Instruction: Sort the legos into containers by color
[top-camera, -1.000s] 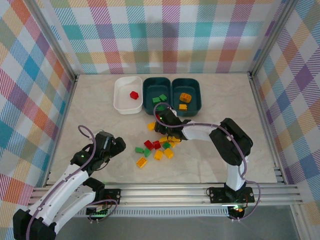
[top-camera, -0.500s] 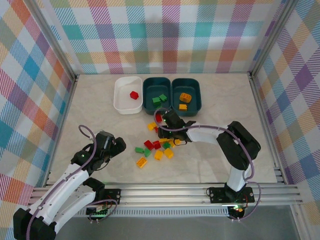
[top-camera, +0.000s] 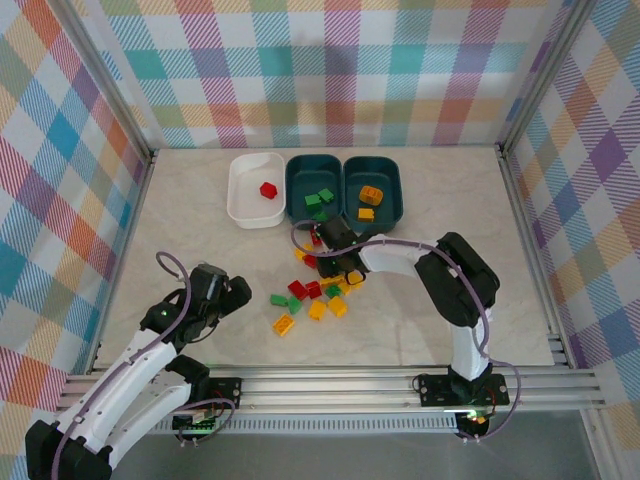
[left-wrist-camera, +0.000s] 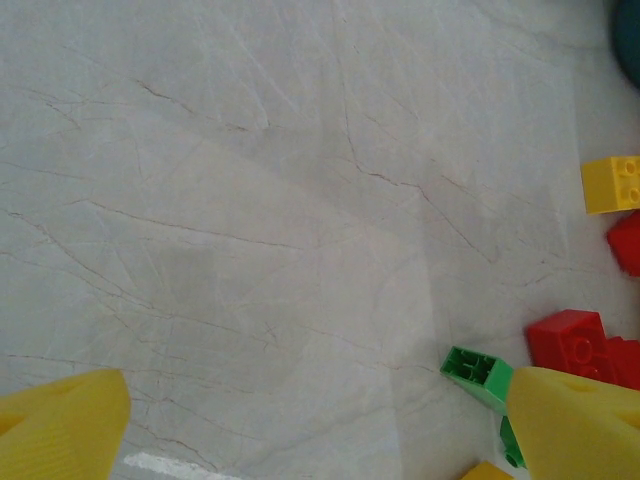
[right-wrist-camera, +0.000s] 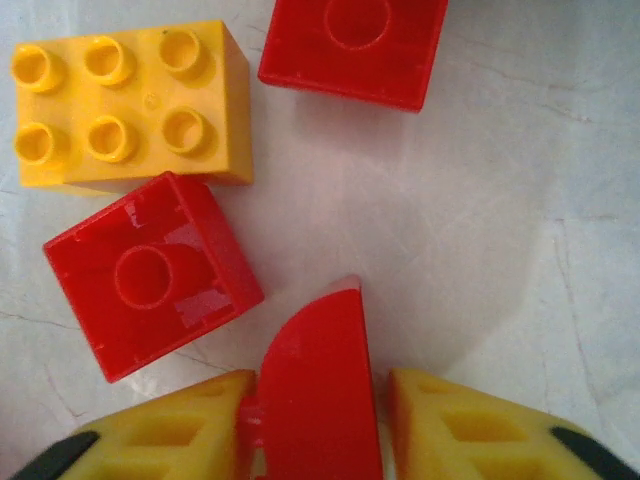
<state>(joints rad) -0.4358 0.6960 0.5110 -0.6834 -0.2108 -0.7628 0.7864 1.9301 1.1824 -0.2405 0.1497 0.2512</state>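
Grasp step: right hand (right-wrist-camera: 318, 405) pinching a red lego (right-wrist-camera: 318, 340) at the far edge of the loose legos (top-camera: 315, 300) on the table (top-camera: 450, 200). Left hand (left-wrist-camera: 315, 425) spread wide, idle. Next, probably: lift and carry to the white tub (top-camera: 245, 205), which holds red.

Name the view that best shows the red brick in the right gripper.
Right wrist: the red brick sits close up, pinched in the right gripper. Top external makes it too small to pick out; left wrist faces other bricks.
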